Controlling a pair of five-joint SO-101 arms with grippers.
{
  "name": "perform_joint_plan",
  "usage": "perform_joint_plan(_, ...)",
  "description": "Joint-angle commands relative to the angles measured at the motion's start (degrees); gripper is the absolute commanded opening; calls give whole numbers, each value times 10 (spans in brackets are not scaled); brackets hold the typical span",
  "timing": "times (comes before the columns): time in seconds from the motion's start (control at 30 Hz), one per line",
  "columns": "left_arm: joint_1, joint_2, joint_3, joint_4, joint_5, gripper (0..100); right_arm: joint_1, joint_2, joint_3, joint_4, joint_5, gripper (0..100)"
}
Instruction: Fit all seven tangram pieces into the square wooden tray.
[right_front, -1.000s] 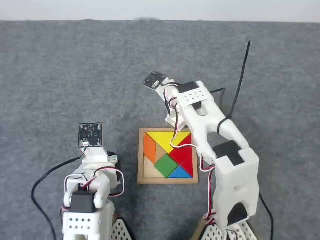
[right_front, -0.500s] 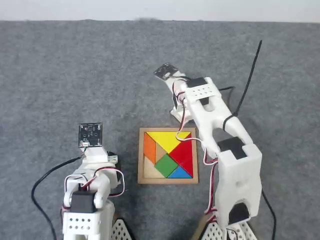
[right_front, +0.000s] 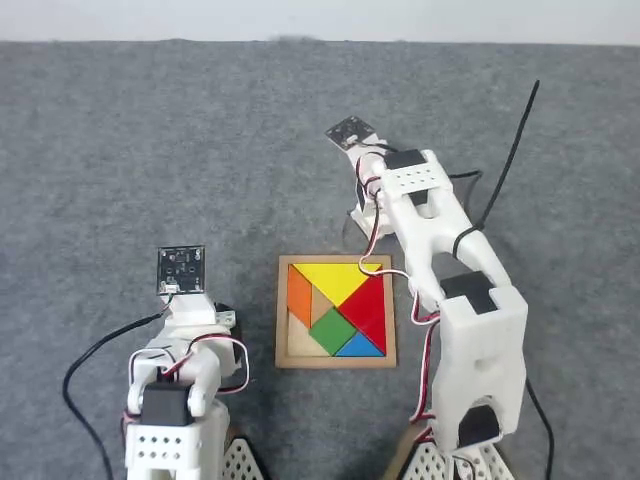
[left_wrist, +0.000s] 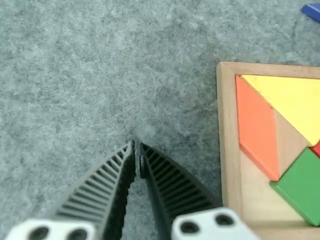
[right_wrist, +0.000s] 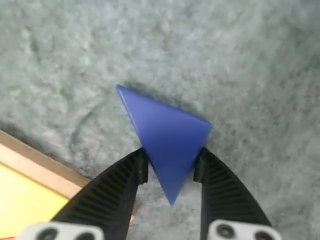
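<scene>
Right tool (right_wrist: 171, 159) part-closed, fingers against both sides of dk blue triangle (right_wrist: 165, 131), gripping near one tip. Triangle sat over grey bench (right_front: 150, 130), just beyond far edge of tray (right_front: 282, 318). Tray held yellow pc (right_front: 335, 275), orange pc (right_front: 298, 295), red pc (right_front: 370, 305), green pc (right_front: 332, 328), lt blue pc (right_front: 358, 346); some bare wood showed. Left tool (left_wrist: 136, 146) was closed, empty, over bench beside tray.
</scene>
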Motion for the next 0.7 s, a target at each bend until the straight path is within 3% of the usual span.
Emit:
perform_joint_plan(0.0,-4,-11,-7,1,-5,13,17,-7,-33,1,-65,206)
perform_joint_plan(0.23,-4,-11,-7,1,-5,13,28,-37,-67,77,-303,154)
perform_joint_plan(0.47,-4,-11,-7,1,-5,13,10,-104,-75,98,-711,177)
perform_joint_plan(0.67,-4,-11,-7,1,-5,13,-11,-75,-76,16,-797,227)
